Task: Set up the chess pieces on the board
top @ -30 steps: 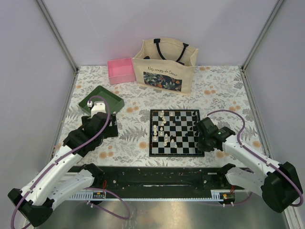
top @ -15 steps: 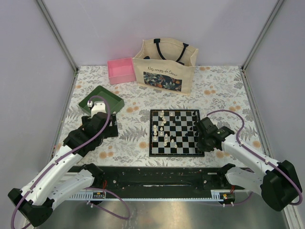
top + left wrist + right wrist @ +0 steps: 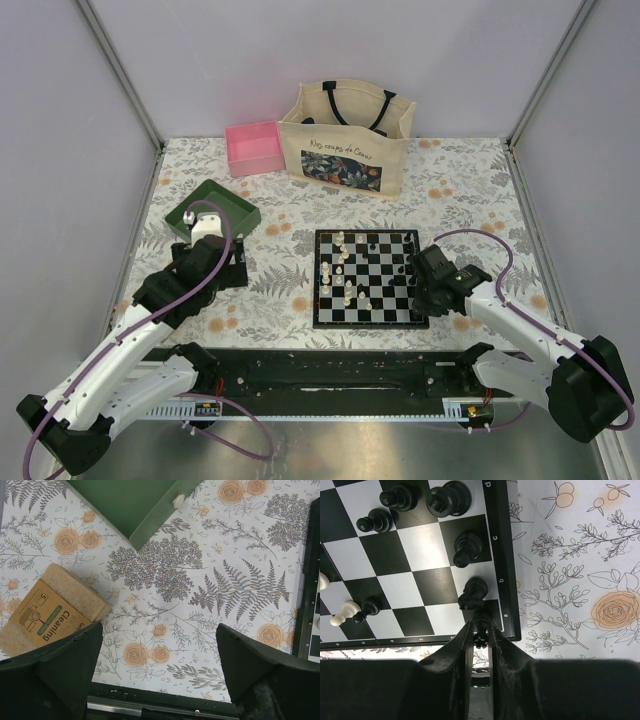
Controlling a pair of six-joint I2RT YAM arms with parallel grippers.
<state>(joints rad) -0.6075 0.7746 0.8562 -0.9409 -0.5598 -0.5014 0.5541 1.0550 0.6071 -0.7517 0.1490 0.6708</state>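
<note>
The job is only partly done. On the board (image 3: pixel 368 322), some black chess pieces (image 3: pixel 449 497) stand in a row along the 3 o'clock edge. White ones sit mixed up on the left half. One white piece (image 3: pixel 178 500) waits by the green tray (image 3: pixel 130 500), at 10 o'clock from the board.

The right gripper (image 3: pixel 480 628) pinches a black piece (image 3: pixel 481 638) at the corner marked "a". The left gripper (image 3: pixel 159 635) hangs over the table (image 3: pixel 225 580), fingers wide apart, holding nothing.

The sponge pack (image 3: pixel 50 610) says "Kitchen Cleaning". The tote bag (image 3: pixel 345 140), at 12 o'clock, maybe says "Nos coups de Coeur", but it is too small to be sure.
</note>
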